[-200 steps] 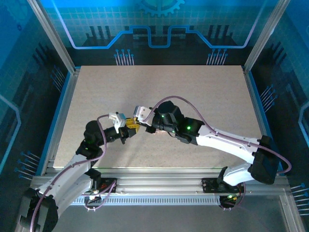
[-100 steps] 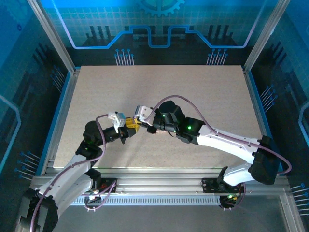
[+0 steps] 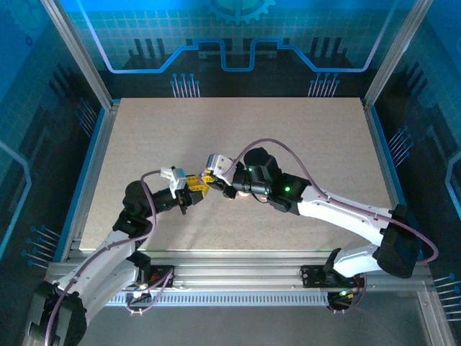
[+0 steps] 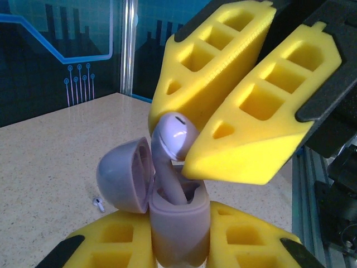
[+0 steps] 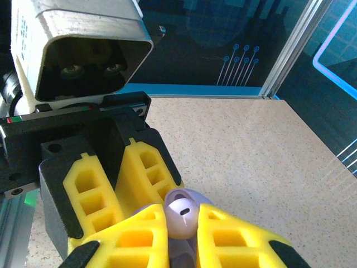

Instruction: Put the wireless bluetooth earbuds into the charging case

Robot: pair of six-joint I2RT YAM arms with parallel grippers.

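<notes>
Nearly at the centre of the table, a little toward 8 o'clock, the two grippers meet tip to tip. The left gripper is clamped tight on a lilac charging case, held upright between its yellow fingers, with the lid swung open toward 9 o'clock. The right gripper comes in from 1 o'clock in the left wrist view, pinched closed on a lilac earbud whose stem is down inside the case's well while its rounded head stands above the rim. A loose pale bud lies on the tabletop at 7 o'clock from the lid, well apart.
</notes>
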